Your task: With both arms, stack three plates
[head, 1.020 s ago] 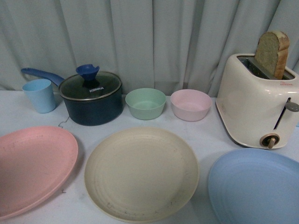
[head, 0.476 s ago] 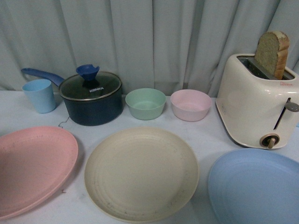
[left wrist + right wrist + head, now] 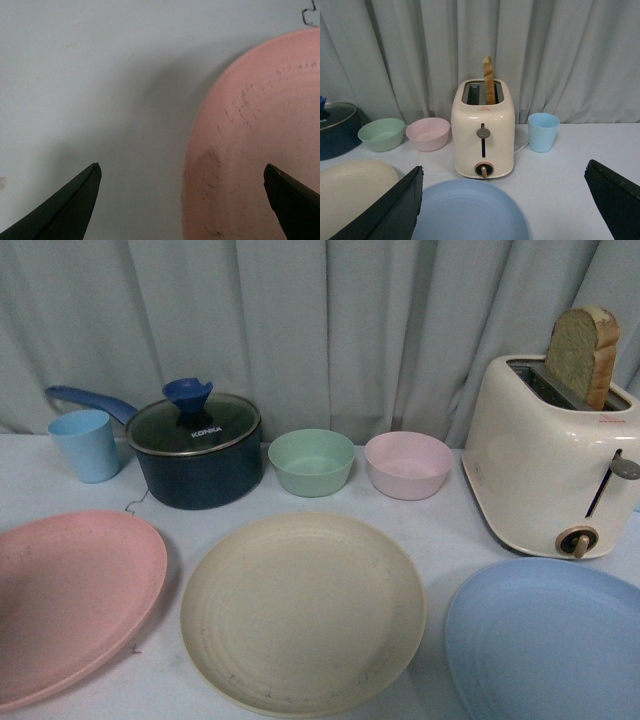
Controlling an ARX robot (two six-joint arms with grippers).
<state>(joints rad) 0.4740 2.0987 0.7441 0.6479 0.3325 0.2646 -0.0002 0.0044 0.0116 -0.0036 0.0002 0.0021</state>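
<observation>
Toaster (image 3: 545,470) close behind blue plate (image 3: 545,640), bare table (image 3: 445,530) between cream plate (image 3: 300,615) and green bowl (image 3: 311,462)

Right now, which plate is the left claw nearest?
The pink plate: its rim lies between the open left claw's tips. The beige plate and blue plate don't show there.

Front view faces curtain (image 3: 320,320), left wrist close over pink plate (image 3: 260,150), right wrist shares toaster (image 3: 482,130)

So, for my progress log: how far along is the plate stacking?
Nothing is stacked yet: the pink plate, beige plate and light blue plate lie separately. The left gripper is open over the pink plate's rim, the right gripper open, empty. All stacking remains.
</observation>
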